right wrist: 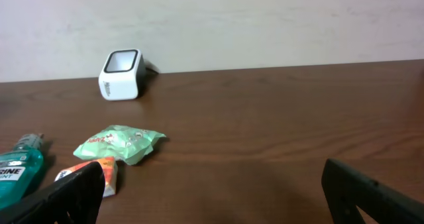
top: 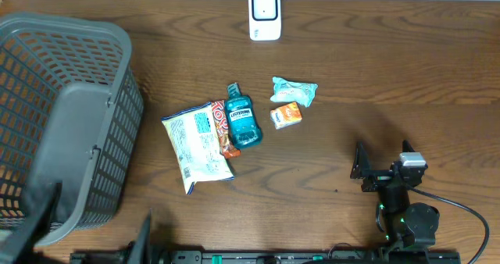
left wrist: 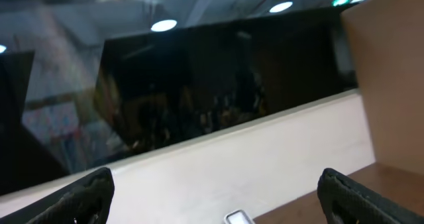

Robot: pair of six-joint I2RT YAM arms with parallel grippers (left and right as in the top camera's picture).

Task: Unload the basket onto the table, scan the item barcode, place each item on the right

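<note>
Both end effectors stand wide, holding nothing: the right end effector (top: 360,169) sits low by the surface's (top: 391,76) near right edge, and the left end effector (left wrist: 222,203) faces the far wall. The bottle (top: 241,123), bag (top: 195,145), orange packet (top: 286,115) and green packet (top: 294,90) lie mid-surface, well apart from the scanner (top: 265,14) at the far edge.

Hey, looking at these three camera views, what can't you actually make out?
- Overhead: barcodes on the snack bag, mouthwash bottle and orange packet are too small to see.
- Overhead: an orange wrapper is mostly hidden by bag and bottle.
- Left wrist: aimed high; the scanner is cut off by the bottom edge.
</note>
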